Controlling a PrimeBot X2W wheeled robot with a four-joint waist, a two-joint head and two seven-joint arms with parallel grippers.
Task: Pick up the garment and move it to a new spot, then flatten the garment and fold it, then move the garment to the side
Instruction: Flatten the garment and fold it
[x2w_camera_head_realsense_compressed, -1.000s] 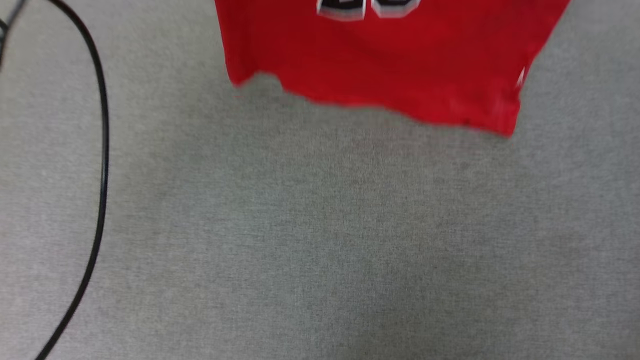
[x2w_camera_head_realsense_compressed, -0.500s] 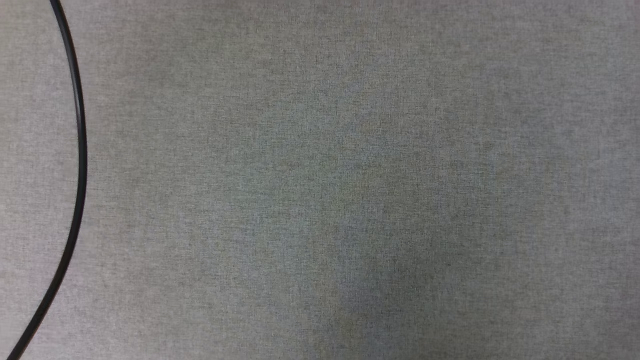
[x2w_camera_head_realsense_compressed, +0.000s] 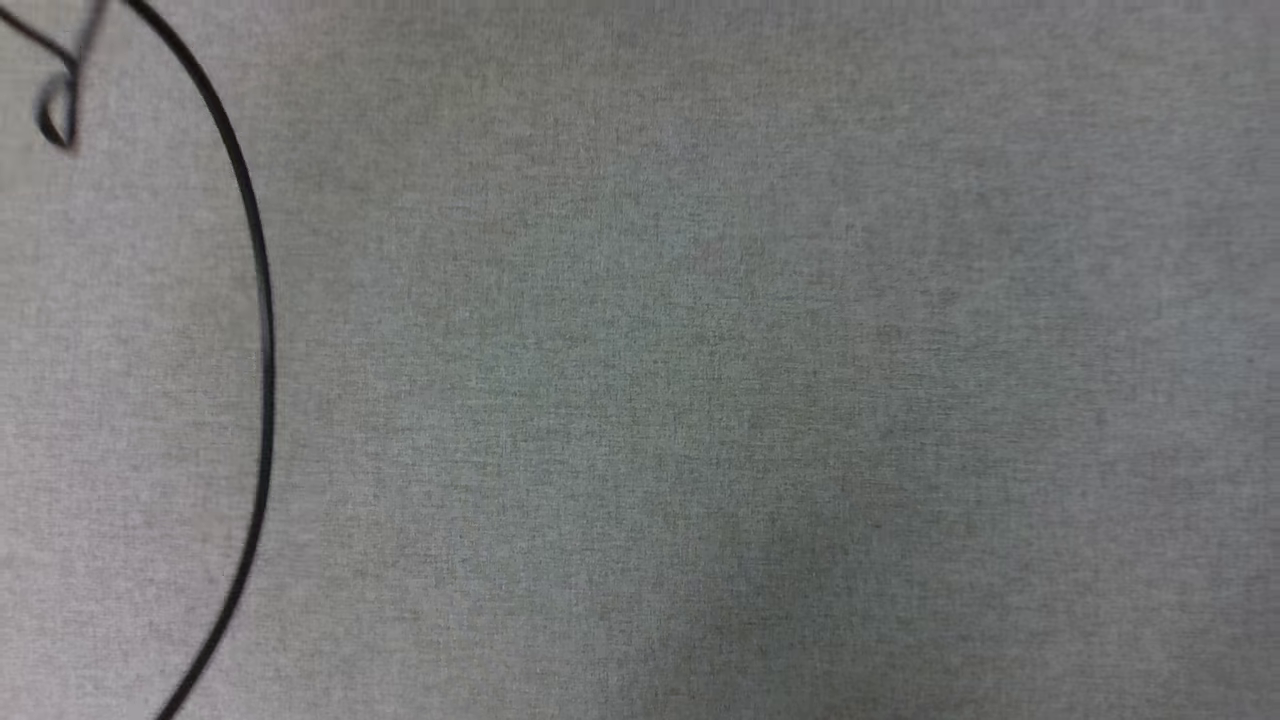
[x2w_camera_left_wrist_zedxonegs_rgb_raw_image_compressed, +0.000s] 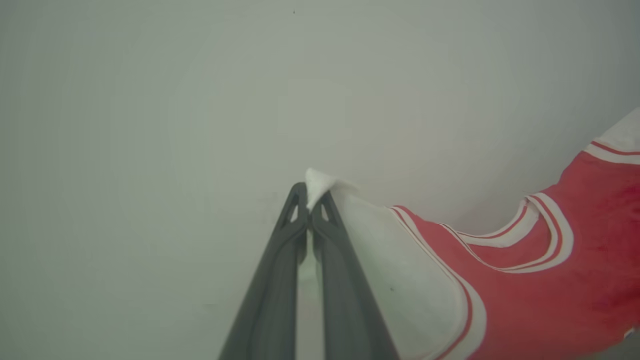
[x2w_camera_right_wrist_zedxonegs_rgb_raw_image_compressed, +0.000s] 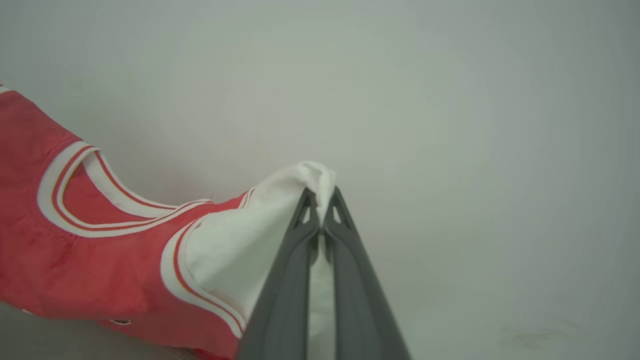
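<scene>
1. Jersey count: one. You've got a single red jersey (x2w_camera_left_wrist_zedxonegs_rgb_raw_image_compressed: 525, 295) with white shoulder panels and red-and-white striped trim, slung between your two grippers.
2. Grippers: two. Your left gripper (x2w_camera_left_wrist_zedxonegs_rgb_raw_image_compressed: 311, 197) has its fingers pressed together on the tip of one white shoulder panel. Your right gripper (x2w_camera_right_wrist_zedxonegs_rgb_raw_image_compressed: 322, 200) pinches the other white shoulder the same way.
3. Cables: one black cable (x2w_camera_head_realsense_compressed: 262, 350) curves down the left of your head view. One thin wire loop (x2w_camera_head_realsense_compressed: 55, 110) sits near it at the top corner.
4. Below your head camera lies a grey woven surface (x2w_camera_head_realsense_compressed: 750, 400), shadowed softly at lower middle.
5. Behind the jersey, both wrist views give you a plain pale backdrop (x2w_camera_left_wrist_zedxonegs_rgb_raw_image_compressed: 150, 100).
</scene>
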